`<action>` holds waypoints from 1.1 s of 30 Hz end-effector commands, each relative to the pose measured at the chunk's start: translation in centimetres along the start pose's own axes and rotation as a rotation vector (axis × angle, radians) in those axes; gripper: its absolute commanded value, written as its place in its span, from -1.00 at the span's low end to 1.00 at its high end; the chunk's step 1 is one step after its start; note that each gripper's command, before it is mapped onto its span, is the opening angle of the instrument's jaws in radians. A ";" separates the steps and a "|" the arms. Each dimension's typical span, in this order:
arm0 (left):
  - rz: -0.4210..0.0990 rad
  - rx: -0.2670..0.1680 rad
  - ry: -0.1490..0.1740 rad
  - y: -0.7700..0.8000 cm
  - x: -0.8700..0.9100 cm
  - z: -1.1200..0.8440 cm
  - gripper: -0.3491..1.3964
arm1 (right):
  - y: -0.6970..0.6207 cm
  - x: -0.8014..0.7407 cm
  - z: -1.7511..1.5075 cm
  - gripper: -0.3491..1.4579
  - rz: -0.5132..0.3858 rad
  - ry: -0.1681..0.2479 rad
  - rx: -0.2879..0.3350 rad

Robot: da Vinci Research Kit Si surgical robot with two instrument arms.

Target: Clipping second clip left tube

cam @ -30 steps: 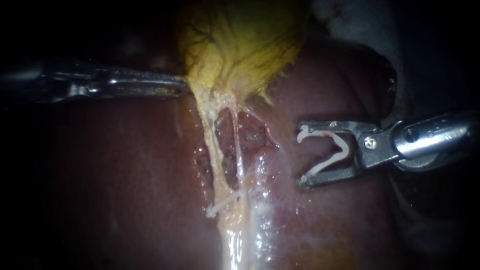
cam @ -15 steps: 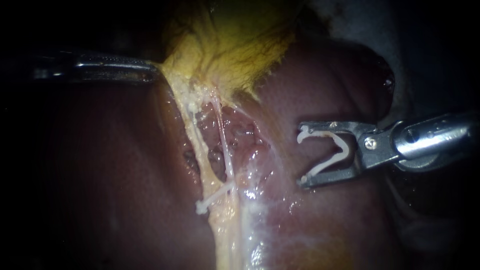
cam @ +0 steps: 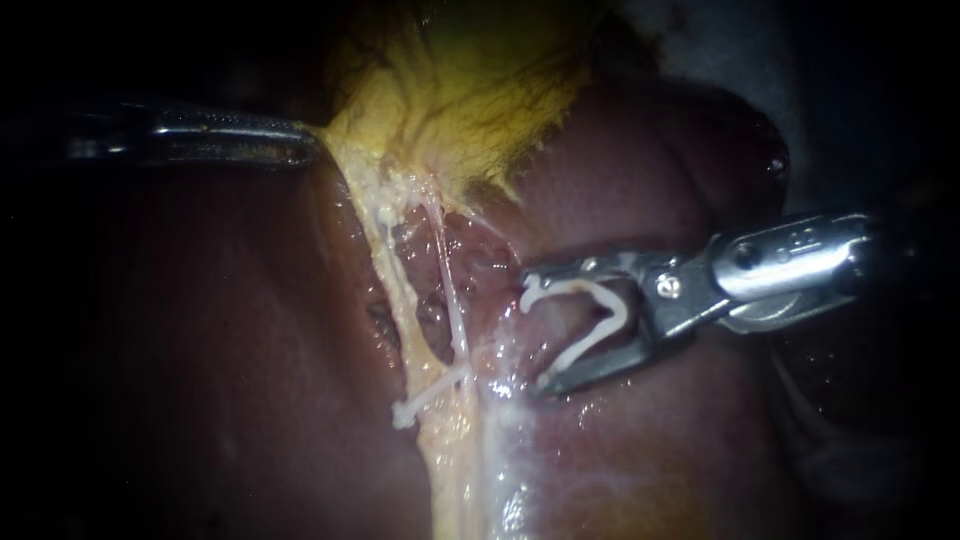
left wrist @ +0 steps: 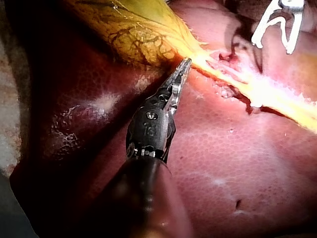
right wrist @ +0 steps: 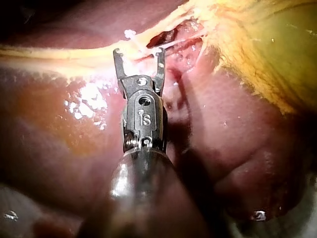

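Note:
My left instrument (cam: pixel 300 140) comes in from the left, its jaws shut on the yellow gallbladder's (cam: pixel 470 90) lower edge and holding it taut; the left wrist view shows the same grip (left wrist: pixel 183 67). Two pale tubes run down from there: the thicker left tube (cam: pixel 398 290) and a thin right tube (cam: pixel 450 300). A white clip (cam: pixel 425 393) lies across them low down. My right instrument (cam: pixel 537 333) stands just right of the tubes, jaws wide apart with an open white clip (cam: pixel 590 320) seated between them. In the right wrist view its jaws (right wrist: pixel 139 53) stand just short of the tubes (right wrist: pixel 148 45).
Dark red liver (cam: pixel 250 350) surrounds the tubes on both sides, wet and shiny below the clip (cam: pixel 510 440). A raw dissected pocket (cam: pixel 480 260) lies between the tubes and my right instrument. A pale fold (cam: pixel 700 50) sits at the upper right.
My left instrument first pulled the gallbladder edge leftward, then held still. My right instrument has since moved left with its clip, close to the tubes, and tilted slightly.

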 end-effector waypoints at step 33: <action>0.000 -0.004 0.000 -0.04 0.00 0.03 -1.00 | 0.71 -0.83 0.93 -0.01 0.251 0.096 0.143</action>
